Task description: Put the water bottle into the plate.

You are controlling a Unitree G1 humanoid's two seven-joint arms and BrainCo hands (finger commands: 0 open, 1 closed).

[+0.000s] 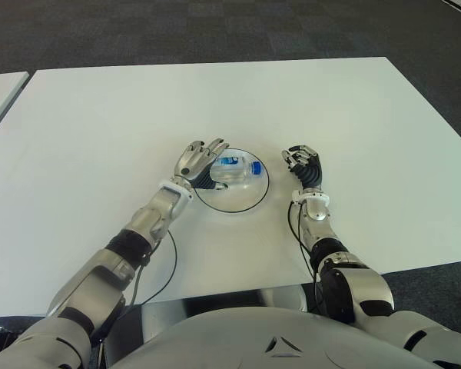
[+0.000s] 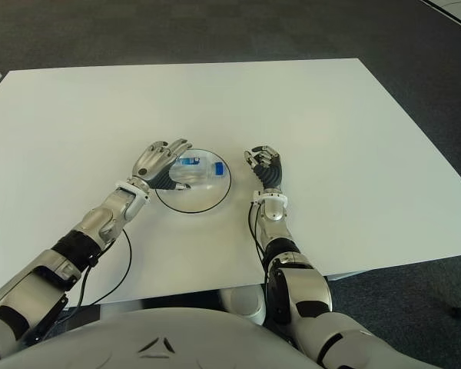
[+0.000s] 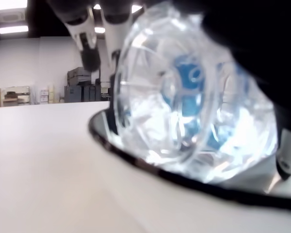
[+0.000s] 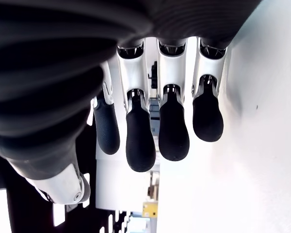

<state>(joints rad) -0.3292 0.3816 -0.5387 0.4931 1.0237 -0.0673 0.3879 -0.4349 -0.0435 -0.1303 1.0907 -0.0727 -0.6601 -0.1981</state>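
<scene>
The clear water bottle [image 1: 237,169] with a blue label lies on its side inside the round, dark-rimmed plate [image 1: 230,211] in the middle of the white table. My left hand [image 1: 201,159] is over the plate's left part, right beside the bottle's base, with its fingers stretched out and not wrapped around it. The left wrist view shows the bottle's base [image 3: 194,111] close up, resting within the plate's rim [image 3: 150,167]. My right hand [image 1: 301,163] shows to the right of the plate, a short gap away, its fingers [image 4: 140,141] curled on nothing.
The white table [image 1: 100,131] spreads wide on all sides, with dark carpet beyond its far edge. A second white table's corner [image 1: 0,92] shows at the far left. A black cable [image 1: 169,269] loops under my left forearm near the front edge.
</scene>
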